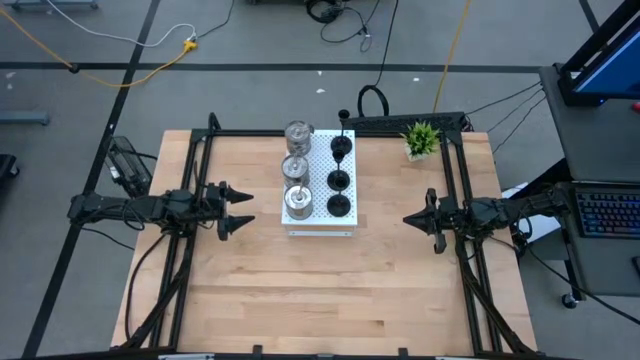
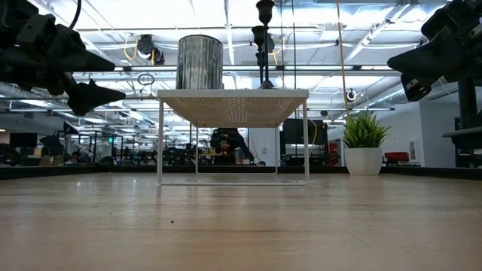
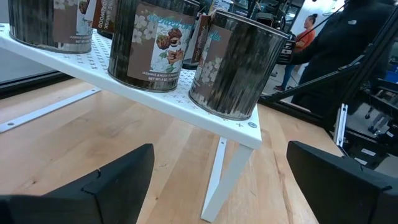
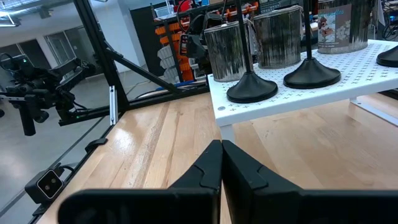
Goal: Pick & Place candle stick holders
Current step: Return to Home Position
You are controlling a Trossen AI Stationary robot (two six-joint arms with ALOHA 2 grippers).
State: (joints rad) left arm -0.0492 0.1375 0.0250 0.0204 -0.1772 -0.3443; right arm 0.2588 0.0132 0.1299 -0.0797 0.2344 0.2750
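Note:
Three shiny silver cans (image 1: 297,168) stand in a row on the left half of a white perforated board (image 1: 320,226). Three black candle stick holders (image 1: 339,180) with round bases and thin stems stand on its right half. The board is a raised shelf on thin legs (image 2: 233,105). My left gripper (image 1: 245,210) waits open, level, left of the board, and faces the nearest silver can (image 3: 233,65). My right gripper (image 1: 407,218) waits shut, level, right of the board, and faces the black holders (image 4: 252,87). Neither touches anything.
A small green potted plant (image 1: 421,140) stands at the table's far right, to the right of the board's far end. Black frame rails (image 1: 195,200) run along both sides of the table. Bare wood lies between the board and the near edge. A person (image 3: 305,37) stands in the room beyond.

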